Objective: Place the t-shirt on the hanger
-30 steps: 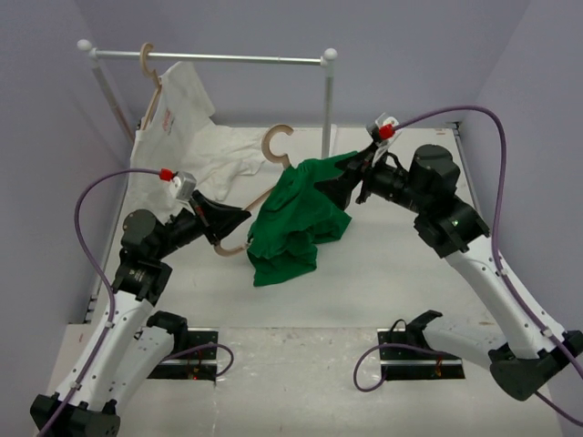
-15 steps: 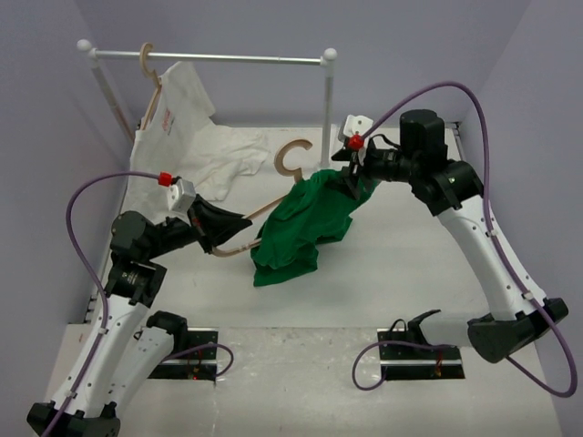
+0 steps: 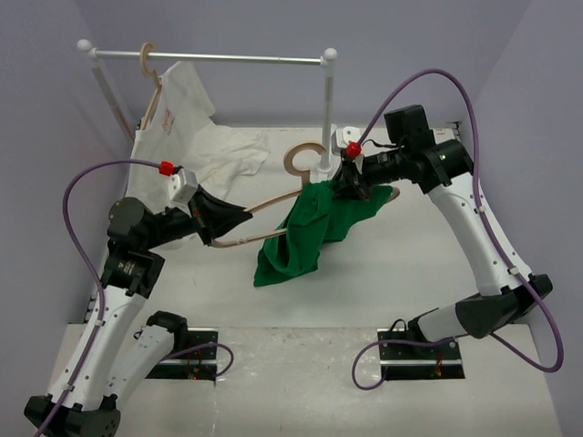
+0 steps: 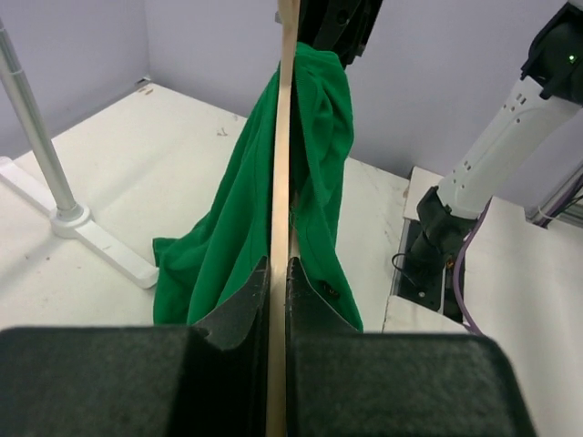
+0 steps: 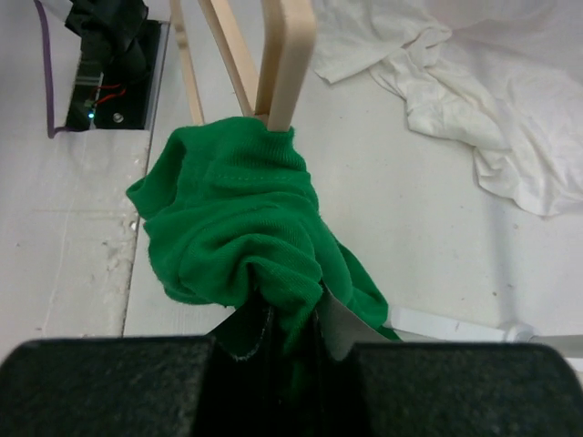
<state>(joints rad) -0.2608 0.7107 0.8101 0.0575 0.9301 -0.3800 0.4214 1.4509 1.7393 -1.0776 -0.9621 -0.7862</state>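
The t-shirt [image 3: 305, 235] hangs bunched over the middle of the table, partly threaded on the hanger [image 3: 269, 204]. At the left, the left gripper [image 3: 235, 221] is pressed together on the hanger's wooden end, and at the right the right gripper [image 3: 352, 186] pinches the green cloth near the hook. I judge that the dressing step is in hand, and the next move needs the cloth spread along the hanger's arm.

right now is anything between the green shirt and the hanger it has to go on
Nothing visible. The green shirt is already bunched over one end of the hanger, pinched by the right gripper; the left gripper clamps the hanger's other end.
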